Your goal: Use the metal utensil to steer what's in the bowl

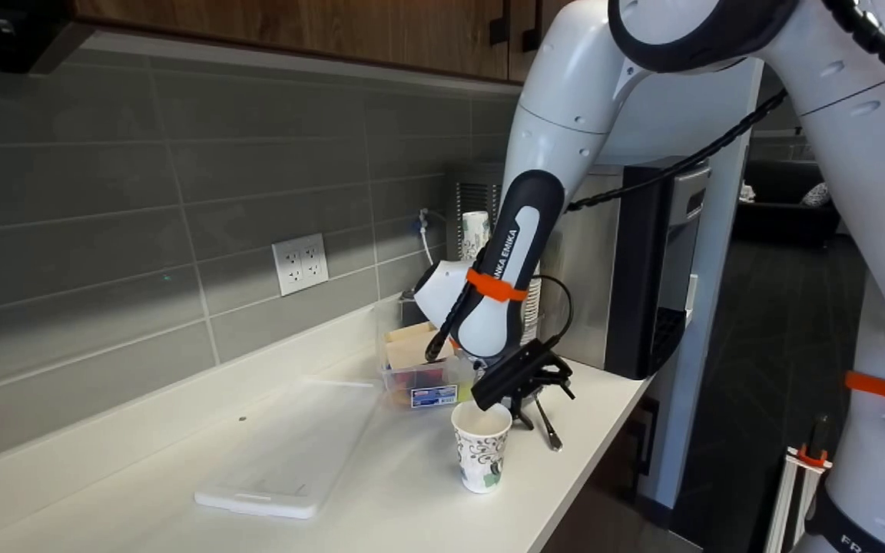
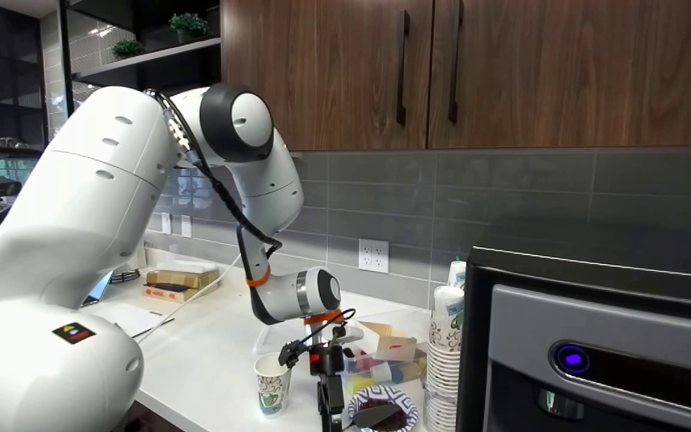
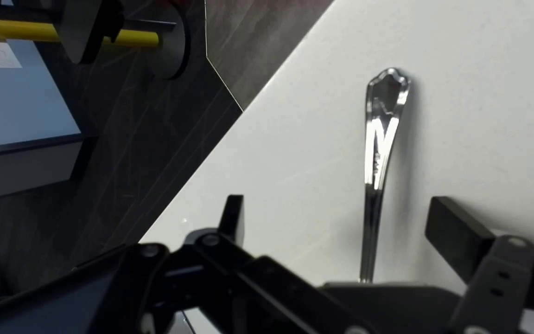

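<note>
A white bench runs along a grey tiled wall. In the wrist view the claw is spread wide, pinching nothing; the handle of the metal utensil shows between its fingers, end toward 12 o'clock, shank nearer the 3 o'clock finger. Closing so off-centre would probably shove the handle sideways before gripping it. In an exterior view the utensil's head lies across the dark contents of the patterned paper bowl, at the claw's 3 o'clock; a shove could tip so light a bowl and spill them. The paper cup stands at the claw's 8 o'clock, exposed to a careless swing. Farther off, at the bowl's 2 o'clock, the stacked paper cups might topple under a wide stirring sweep.
</note>
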Motion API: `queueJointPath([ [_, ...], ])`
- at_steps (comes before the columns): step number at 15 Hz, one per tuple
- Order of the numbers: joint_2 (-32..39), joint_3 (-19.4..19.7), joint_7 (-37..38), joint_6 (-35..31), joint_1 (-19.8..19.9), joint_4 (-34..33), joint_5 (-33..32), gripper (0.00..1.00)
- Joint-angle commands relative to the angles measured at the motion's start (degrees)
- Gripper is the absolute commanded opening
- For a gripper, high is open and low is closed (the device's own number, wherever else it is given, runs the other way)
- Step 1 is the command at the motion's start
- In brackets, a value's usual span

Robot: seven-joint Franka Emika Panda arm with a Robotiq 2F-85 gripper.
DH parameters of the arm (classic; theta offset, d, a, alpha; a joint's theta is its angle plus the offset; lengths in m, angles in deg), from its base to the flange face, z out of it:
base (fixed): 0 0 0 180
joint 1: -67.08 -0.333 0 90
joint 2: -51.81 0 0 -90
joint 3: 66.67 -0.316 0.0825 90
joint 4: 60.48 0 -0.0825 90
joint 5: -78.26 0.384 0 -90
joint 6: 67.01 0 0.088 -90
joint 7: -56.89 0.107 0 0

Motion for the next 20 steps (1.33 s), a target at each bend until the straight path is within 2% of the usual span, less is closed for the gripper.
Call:
queueJointPath([
  [1, -1.90, 0.12, 1.33, 1.37, 0.91, 1.01, -1.26, 1.00],
  [10, -0.29, 0.38, -0.17, 1.32, 3.46, -0.26, 0.03, 1.00],
  [16, 0.01, -0.06, -0.61, 1.99, 3.77, -0.45, 0.71, 1.00],
  [17, 0.06, -0.12, -0.55, 2.17, 3.71, -0.45, 0.74, 0.75],
  [18, 0.21, -0.17, -0.50, 2.41, 3.68, -0.50, 0.70, 0.74],
  [20, 0.28, -0.24, -0.38, 2.89, 3.67, -0.47, 0.59, 0.58],
])
